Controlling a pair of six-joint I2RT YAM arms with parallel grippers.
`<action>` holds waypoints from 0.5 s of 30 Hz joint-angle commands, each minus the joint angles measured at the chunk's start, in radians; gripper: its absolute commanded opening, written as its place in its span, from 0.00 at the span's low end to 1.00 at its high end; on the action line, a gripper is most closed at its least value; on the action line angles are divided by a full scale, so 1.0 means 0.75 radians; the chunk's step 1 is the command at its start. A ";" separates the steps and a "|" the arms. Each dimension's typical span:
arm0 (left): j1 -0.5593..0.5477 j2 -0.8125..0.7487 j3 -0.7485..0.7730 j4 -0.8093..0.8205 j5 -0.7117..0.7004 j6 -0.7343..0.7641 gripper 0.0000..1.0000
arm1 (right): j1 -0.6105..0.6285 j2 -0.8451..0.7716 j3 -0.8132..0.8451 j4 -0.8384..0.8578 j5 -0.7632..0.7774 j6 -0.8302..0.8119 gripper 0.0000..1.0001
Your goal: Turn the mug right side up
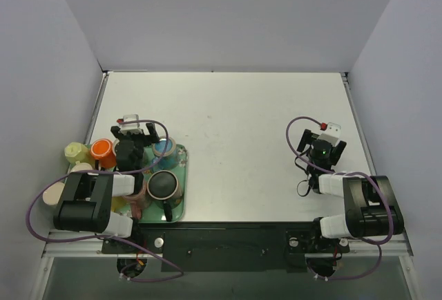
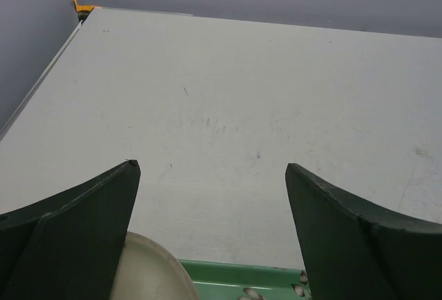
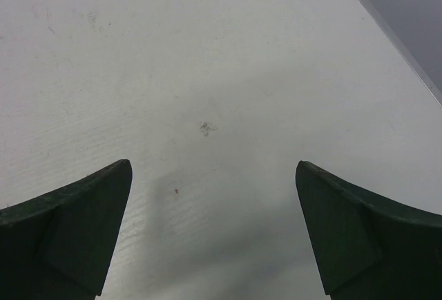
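A green tray point(image 1: 181, 207) at the left holds a blue mug point(image 1: 164, 149), a dark brown mug point(image 1: 163, 186) and a pink item point(image 1: 138, 204). I cannot tell which mug stands upside down. My left gripper point(image 1: 135, 134) hovers over the tray's far left part, open and empty. In the left wrist view its gripper point(image 2: 213, 169) is wide open over the tray's far rim point(image 2: 235, 272), with a pale rounded cup-like thing point(image 2: 148, 272) under the left finger. My right gripper point(image 1: 319, 141) is open and empty over bare table at the right; the right wrist view point(image 3: 214, 165) shows only table.
An orange cup point(image 1: 103, 151), a yellow cup point(image 1: 76, 152) and cream cups point(image 1: 54, 195) stand left of the tray by the left wall. The table's right edge point(image 3: 414, 58) runs close to the right gripper.
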 commanded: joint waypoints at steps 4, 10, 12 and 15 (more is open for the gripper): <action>0.015 0.032 -0.037 -0.080 -0.027 0.011 0.98 | -0.005 -0.047 0.023 0.034 0.058 0.020 1.00; 0.023 0.001 -0.010 -0.159 0.003 0.014 0.98 | -0.003 -0.274 0.083 -0.272 0.118 0.085 1.00; 0.041 -0.084 0.061 -0.358 0.076 0.007 0.98 | -0.001 -0.360 0.154 -0.477 0.091 0.132 1.00; 0.053 -0.189 0.237 -0.662 0.204 0.046 0.98 | 0.001 -0.444 0.313 -0.820 0.002 0.183 0.98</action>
